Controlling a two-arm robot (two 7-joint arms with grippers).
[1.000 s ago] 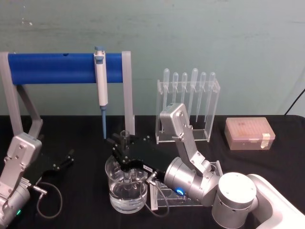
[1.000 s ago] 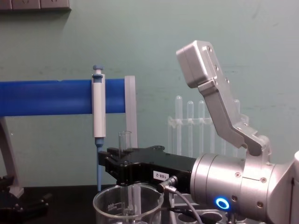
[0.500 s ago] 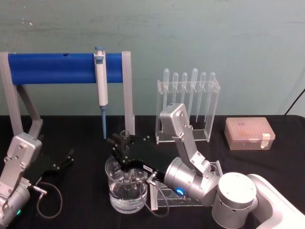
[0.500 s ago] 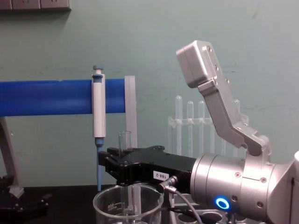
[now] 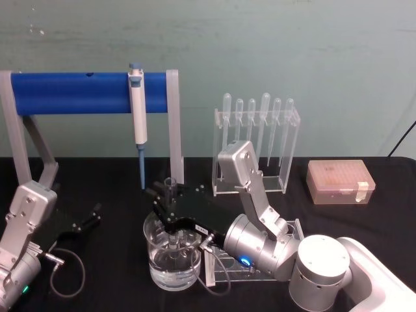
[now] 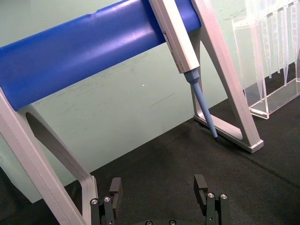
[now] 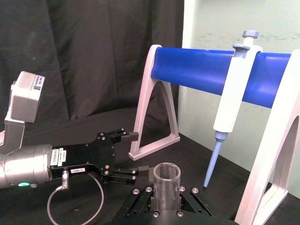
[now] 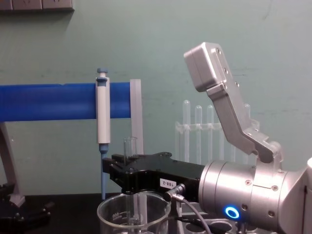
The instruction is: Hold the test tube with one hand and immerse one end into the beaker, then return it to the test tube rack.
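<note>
Head view: a beaker (image 5: 158,263) holding water stands near the table's (image 5: 390,227) front edge, left of middle. The right gripper (image 5: 170,209) reaches over it, clamped on an upright tube (image 5: 170,184) whose lower end dips inside the glass. A low clear rack (image 5: 212,266) sits just beside the beaker, toward the right edge. The left gripper (image 5: 89,218) is parked near the left edge.

Chest view: the tube (image 8: 129,148) rises above the right gripper (image 8: 127,174) and runs down past the rim into the beaker (image 8: 109,214). The likely trouble is this: with the tube's end below the rim, a sideways swing before it lifts clear could knock glass on glass or tip the beaker. Smooth glass may also slide down in the grip.

Right wrist view: the fingers (image 7: 138,199) press in on the tube (image 7: 167,174) just under its open rim and hold nothing else. Farther off, the left gripper (image 7: 132,152) is spread and empty.

Left wrist view: the left gripper (image 6: 158,194) has its two fingers well apart above bare table, touching nothing.
</note>
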